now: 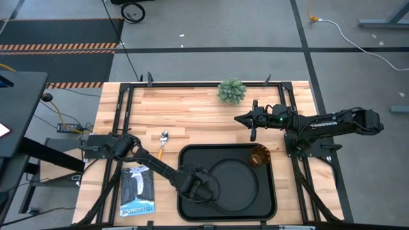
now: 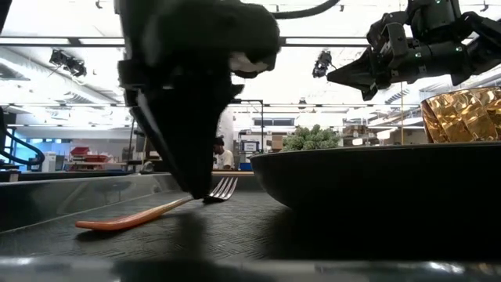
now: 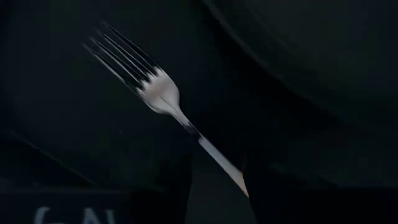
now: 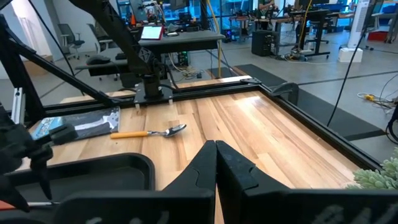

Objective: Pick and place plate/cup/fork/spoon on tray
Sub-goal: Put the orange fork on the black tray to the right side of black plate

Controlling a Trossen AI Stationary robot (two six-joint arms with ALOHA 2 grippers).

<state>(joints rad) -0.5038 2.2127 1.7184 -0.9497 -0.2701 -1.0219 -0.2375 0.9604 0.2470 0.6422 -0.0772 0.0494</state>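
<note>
Down on the tray [image 1: 192, 156], the left tool [image 1: 195, 187] straddles the fork [image 2: 149, 211] (tines up) beside the plate [image 1: 234, 184]; the right tool [image 1: 253, 124], fingers together, hovers over the surface [image 1: 192, 112].

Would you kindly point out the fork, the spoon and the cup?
fork [image 3: 160, 94], left wrist view, on the neck below the tines.
spoon [image 4: 175, 130], right wrist view, on its silver bowl.
cup [image 1: 259, 156], high view, on its amber body.

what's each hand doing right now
left hand: part open around the fork, over the tray
right hand: closed, empty, above the table
</note>
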